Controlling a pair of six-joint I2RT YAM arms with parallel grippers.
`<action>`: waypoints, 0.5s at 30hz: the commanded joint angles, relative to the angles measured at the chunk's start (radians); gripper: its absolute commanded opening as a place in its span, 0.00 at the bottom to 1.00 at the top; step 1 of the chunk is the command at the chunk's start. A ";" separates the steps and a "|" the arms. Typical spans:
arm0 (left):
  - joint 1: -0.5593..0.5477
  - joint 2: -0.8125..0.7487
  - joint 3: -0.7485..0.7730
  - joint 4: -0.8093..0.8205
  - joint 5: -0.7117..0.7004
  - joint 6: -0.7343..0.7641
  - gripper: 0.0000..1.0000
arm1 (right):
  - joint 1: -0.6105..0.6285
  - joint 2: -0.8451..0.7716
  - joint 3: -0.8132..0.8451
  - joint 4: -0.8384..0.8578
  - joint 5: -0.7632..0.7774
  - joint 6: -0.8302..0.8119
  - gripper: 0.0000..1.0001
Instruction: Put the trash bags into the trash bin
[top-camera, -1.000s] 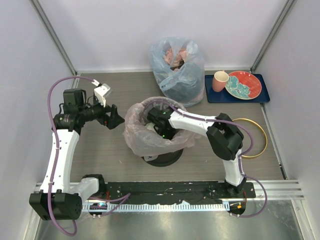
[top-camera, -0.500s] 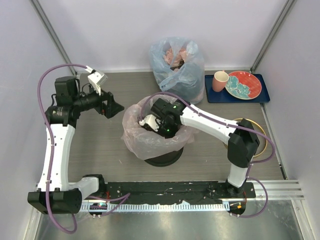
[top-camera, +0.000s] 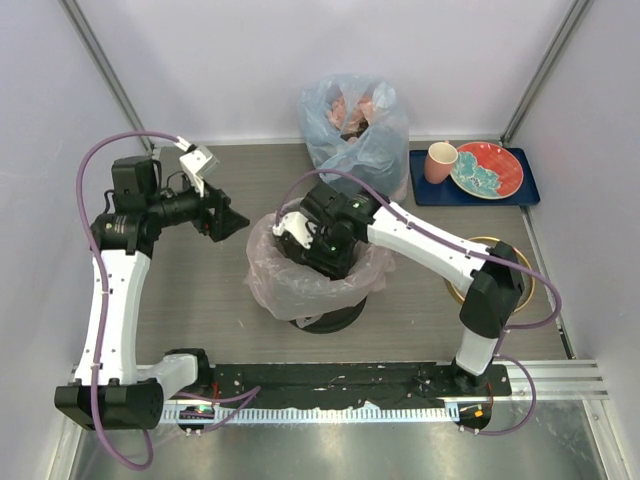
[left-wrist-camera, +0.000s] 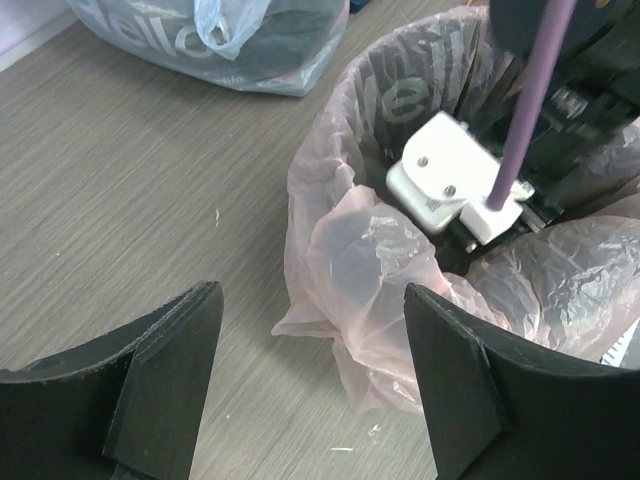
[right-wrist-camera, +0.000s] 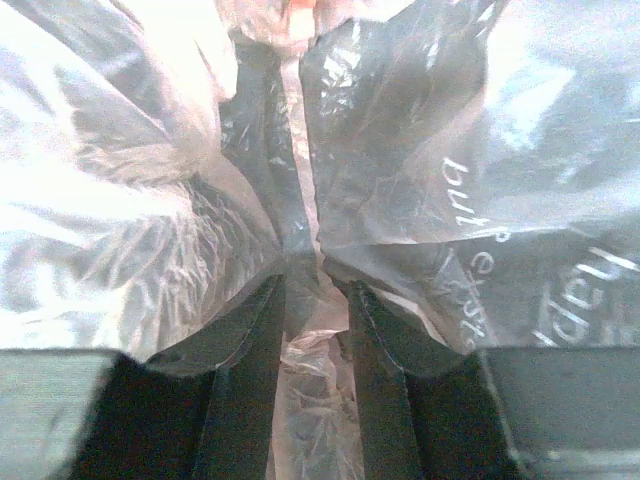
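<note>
The pale-pink trash bag (top-camera: 285, 285) lines the round black trash bin (top-camera: 325, 318) at mid-table, its mouth draped over the rim. My right gripper (top-camera: 318, 252) reaches down inside the bin. In the right wrist view it (right-wrist-camera: 312, 290) is partly open around a fold of the bag (right-wrist-camera: 150, 200), with film bunched between the fingers. My left gripper (top-camera: 230, 222) is open and empty, raised just left of the bin. In the left wrist view it (left-wrist-camera: 310, 370) faces the bag's hanging edge (left-wrist-camera: 370, 290). The gold hoop (top-camera: 528, 270) lies on the table at the right, partly under my right arm.
A bluish bag (top-camera: 355, 130) with reddish contents stands behind the bin, also in the left wrist view (left-wrist-camera: 230, 40). A dark blue tray (top-camera: 425, 190) with a red plate (top-camera: 487, 168) and a pink cup (top-camera: 440, 162) sits at the back right. Walls enclose the table.
My right gripper has shifted inside the bin toward its far-left side, and its elbow has swung right over the hoop. My left arm has risen and drawn slightly back from the bin.
</note>
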 joint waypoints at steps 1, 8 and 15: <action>-0.018 -0.005 0.052 -0.042 -0.011 0.063 0.77 | -0.018 -0.096 0.111 0.050 -0.004 0.047 0.38; -0.281 0.113 0.255 -0.279 -0.195 0.230 0.79 | -0.303 -0.210 0.249 0.118 -0.231 0.286 0.41; -0.685 0.325 0.365 -0.332 -0.569 0.232 0.76 | -0.495 -0.377 0.085 0.255 -0.324 0.463 0.43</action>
